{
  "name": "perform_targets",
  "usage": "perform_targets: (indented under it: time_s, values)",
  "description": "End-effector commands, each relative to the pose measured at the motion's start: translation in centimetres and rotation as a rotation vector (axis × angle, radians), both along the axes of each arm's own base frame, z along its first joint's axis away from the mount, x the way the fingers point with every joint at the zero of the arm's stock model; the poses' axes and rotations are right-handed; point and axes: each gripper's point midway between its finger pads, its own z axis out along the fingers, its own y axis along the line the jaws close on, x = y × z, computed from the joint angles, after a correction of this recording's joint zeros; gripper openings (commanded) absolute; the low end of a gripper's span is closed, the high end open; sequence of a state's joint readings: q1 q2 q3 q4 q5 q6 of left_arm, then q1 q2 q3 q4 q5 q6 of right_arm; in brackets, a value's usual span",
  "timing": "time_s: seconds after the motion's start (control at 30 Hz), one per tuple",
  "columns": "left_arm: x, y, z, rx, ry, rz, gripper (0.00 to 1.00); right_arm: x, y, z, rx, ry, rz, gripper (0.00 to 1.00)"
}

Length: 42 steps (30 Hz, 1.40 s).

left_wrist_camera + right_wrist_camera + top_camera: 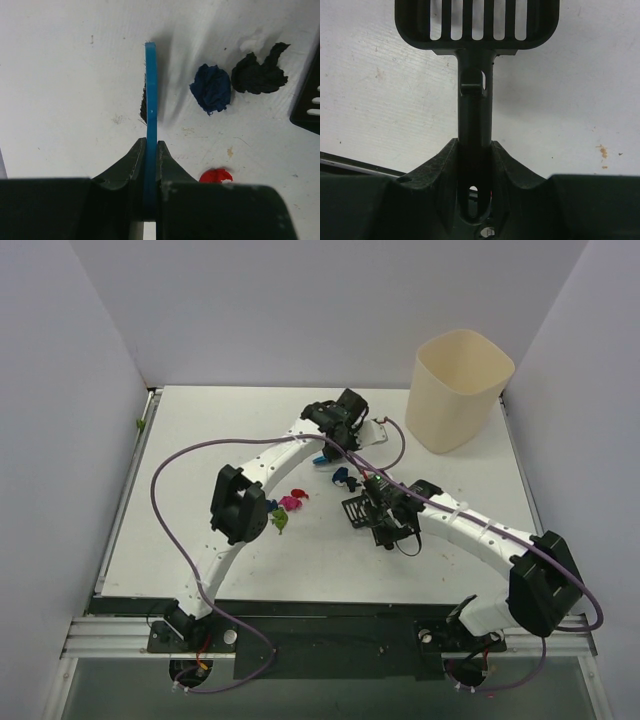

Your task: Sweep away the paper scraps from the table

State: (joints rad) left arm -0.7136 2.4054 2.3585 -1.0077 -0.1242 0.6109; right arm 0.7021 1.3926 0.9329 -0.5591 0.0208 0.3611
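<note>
Left jaws were shut tight on the thin blue brush [150, 100] and right jaws were clamped round the black slotted scoop [476, 22] handle, with the paper scraps [290, 504] bunched mid-way across the counter [230, 410] near both tools. Reckon a hard flick could've sent the dark blue scrap [211, 88] and black scrap [260, 72] skittering past the scoop, or tiny bits might've slipped through its slots

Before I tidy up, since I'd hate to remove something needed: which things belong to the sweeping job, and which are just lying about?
Job: blue plastic hand brush in left gripper; black slotted scoop in right gripper; tiny crumpled paper scraps; flat white table.
Lying about: tall cream bin, far right corner.
</note>
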Motion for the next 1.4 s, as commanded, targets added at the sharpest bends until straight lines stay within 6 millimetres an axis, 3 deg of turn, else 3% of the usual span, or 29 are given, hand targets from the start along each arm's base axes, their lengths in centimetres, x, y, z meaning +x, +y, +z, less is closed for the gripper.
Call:
perform_targets:
  time_s: [0.0, 0.3, 0.63, 1.0, 1.1, 1.37]
  values:
    - [-3.5, -1.6, -0.4, 0.021, 0.104, -0.163, 0.00, 0.8, 0.7, 0.4, 0.003, -0.016, 0.017, 0.00]
    - [-8.7, -4.0, 1.3, -0.049, 0.215, -0.251, 0.00, 1.6, 1.3, 0.8, 0.006, -0.021, 0.019, 0.00]
    - [-10.6, -4.3, 3.0, -0.063, 0.231, -0.262, 0.00, 2.1, 1.5, 2.2, -0.026, 0.020, -0.022, 0.00]
    - [-15.2, -4.7, 3.4, -0.141, 0.437, -0.244, 0.00, 2.6, 1.2, 2.4, -0.047, -0.006, -0.035, 0.00]
    - [-15.5, -5.0, 4.2, -0.174, 0.452, -0.211, 0.00, 2.6, 1.2, 2.2, -0.043, -0.011, -0.033, 0.00]
    - [-13.0, -6.2, 6.9, -0.277, 0.363, -0.110, 0.00, 1.9, 0.9, 1.7, -0.059, -0.020, -0.004, 0.00]
